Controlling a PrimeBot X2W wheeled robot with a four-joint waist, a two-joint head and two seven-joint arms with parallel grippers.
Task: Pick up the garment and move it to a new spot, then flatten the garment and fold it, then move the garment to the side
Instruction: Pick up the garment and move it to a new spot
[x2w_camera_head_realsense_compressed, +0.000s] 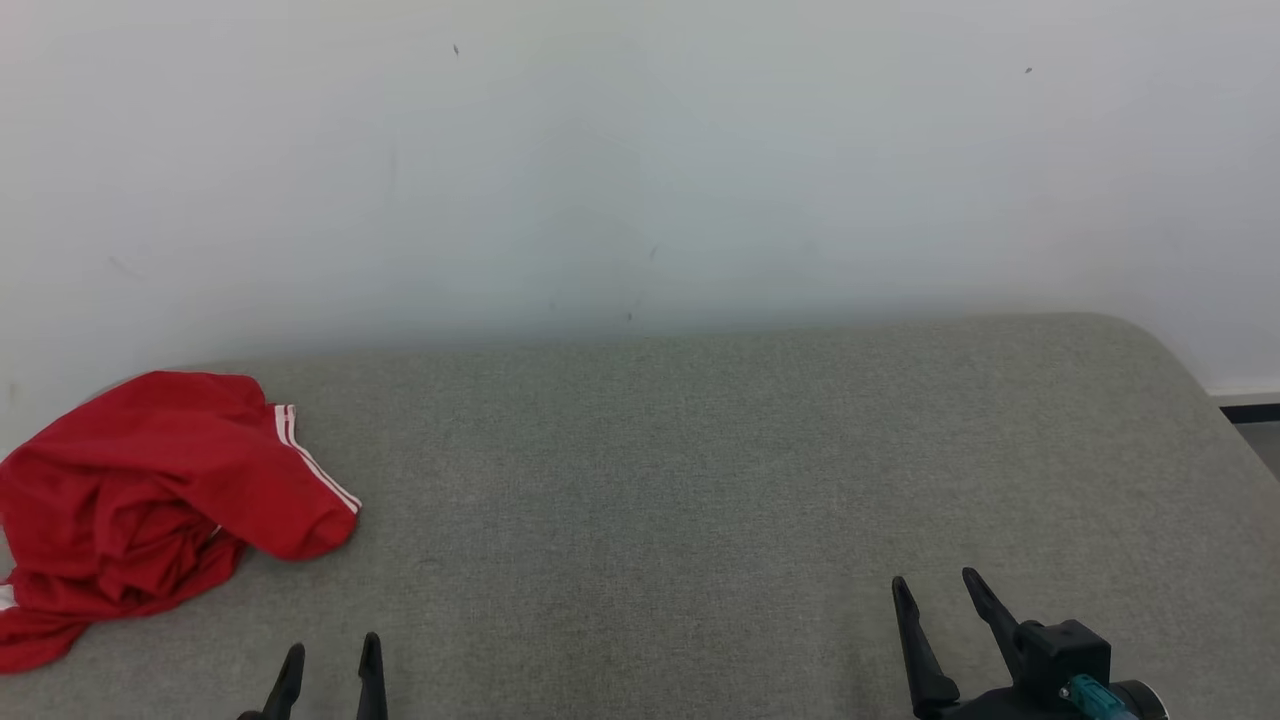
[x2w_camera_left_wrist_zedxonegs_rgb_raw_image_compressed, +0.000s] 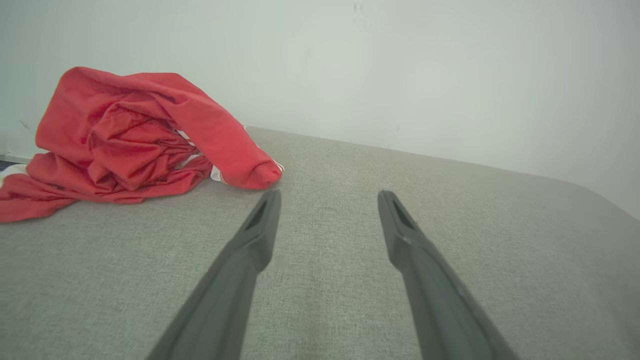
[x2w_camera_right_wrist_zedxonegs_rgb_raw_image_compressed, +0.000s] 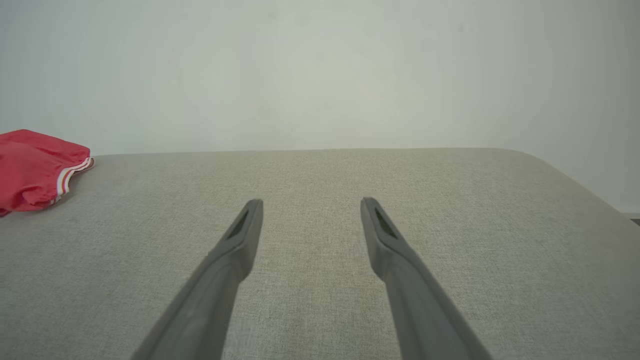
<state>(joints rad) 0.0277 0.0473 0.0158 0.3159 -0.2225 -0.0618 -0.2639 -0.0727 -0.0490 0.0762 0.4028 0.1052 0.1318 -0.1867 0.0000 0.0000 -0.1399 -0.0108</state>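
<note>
A crumpled red garment (x2w_camera_head_realsense_compressed: 150, 500) with white stripes lies heaped at the far left of the grey padded surface (x2w_camera_head_realsense_compressed: 700, 480). In the left wrist view the garment (x2w_camera_left_wrist_zedxonegs_rgb_raw_image_compressed: 130, 140) sits ahead and to the left of my left gripper (x2w_camera_left_wrist_zedxonegs_rgb_raw_image_compressed: 329, 195), which is open and holds nothing. In the head view the left gripper (x2w_camera_head_realsense_compressed: 333, 655) stands at the bottom, just right of the heap and apart from it. My right gripper (x2w_camera_head_realsense_compressed: 935, 585) is open at the lower right, far from the cloth. The right wrist view shows the right gripper (x2w_camera_right_wrist_zedxonegs_rgb_raw_image_compressed: 311, 202) open over bare fabric, with the garment (x2w_camera_right_wrist_zedxonegs_rgb_raw_image_compressed: 35, 170) at its left edge.
A plain white wall (x2w_camera_head_realsense_compressed: 640, 160) rises right behind the grey surface. The surface's right corner (x2w_camera_head_realsense_compressed: 1150, 350) is rounded, with a strip of floor and dark baseboard (x2w_camera_head_realsense_compressed: 1250, 415) beyond it. Bare grey fabric stretches between the garment and the right gripper.
</note>
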